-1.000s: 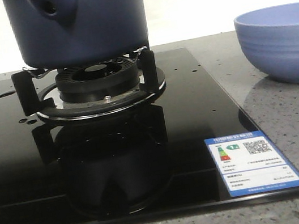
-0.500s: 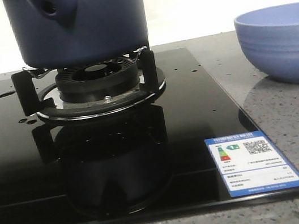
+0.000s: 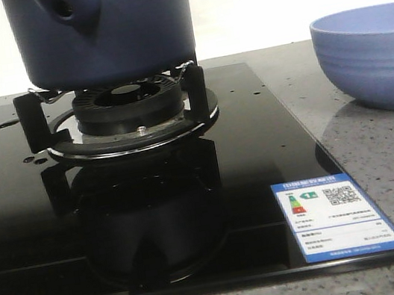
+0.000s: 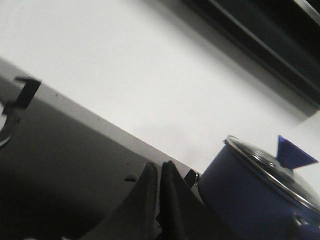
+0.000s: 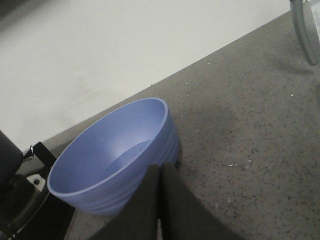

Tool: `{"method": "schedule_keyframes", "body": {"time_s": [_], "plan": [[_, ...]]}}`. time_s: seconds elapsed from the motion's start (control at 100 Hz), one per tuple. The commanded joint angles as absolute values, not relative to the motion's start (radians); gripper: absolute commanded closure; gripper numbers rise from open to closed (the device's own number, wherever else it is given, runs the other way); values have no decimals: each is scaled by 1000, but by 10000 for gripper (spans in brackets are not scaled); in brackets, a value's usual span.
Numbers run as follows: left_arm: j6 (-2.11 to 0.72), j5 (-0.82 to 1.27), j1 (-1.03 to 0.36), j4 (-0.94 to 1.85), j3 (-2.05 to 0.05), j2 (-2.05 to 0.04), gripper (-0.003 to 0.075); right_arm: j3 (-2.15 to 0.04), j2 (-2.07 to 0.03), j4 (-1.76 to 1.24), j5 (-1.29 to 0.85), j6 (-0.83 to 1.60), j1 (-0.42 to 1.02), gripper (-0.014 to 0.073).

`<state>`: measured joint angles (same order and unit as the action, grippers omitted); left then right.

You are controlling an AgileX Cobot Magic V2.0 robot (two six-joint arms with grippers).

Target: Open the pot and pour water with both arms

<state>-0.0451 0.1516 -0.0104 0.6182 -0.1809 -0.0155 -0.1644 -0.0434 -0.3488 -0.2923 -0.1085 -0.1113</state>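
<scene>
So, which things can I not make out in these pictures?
- Front view: the pot is cut off by the top edge, so its lid is not seen; neither arm appears.
- Left wrist view: the lid shows, but the lower right corner cuts off the pot.
- Front view: the bowl is cut off by the right edge, its inside hidden.
- Front view: the label print is too small to read.

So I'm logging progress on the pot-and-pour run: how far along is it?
Nothing looks done yet. The pot sits on the burner stand with its glass lid on, and the bowl holds water. Nothing is in hand: the left gripper and right gripper both have their jaws shut on nothing. Left: lift the lid, grasp the bowl, pour.
</scene>
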Motion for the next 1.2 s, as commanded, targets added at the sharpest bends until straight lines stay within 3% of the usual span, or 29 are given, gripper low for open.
{"method": "schedule_keyframes", "body": {"time_s": [0.0, 0.17, 0.48, 0.57, 0.72, 0.77, 1.19], "plan": [[-123, 226, -19, 528, -332, -106, 741, -282, -141, -311, -338, -26, -117, 643], [-297, 438, -25, 538, -557, -303, 741, -454, -353, -311, -418, 73, -40, 643], [-412, 396, -237, 554, -657, -404, 717, -622, -559, -313, -489, 162, 112, 624], [-412, 378, -295, 591, -657, -422, 607, -642, -568, -316, -486, 162, 141, 519], [-412, 314, -365, 630, -657, -471, 313, -651, -570, -316, -469, 162, 180, 130], [-412, 296, -382, 641, -657, -488, 267, -651, -570, -317, -464, 162, 183, 74], [-420, 32, -551, 613, -681, -750, 294, -651, -570, -322, -464, 162, 183, 71]]}}
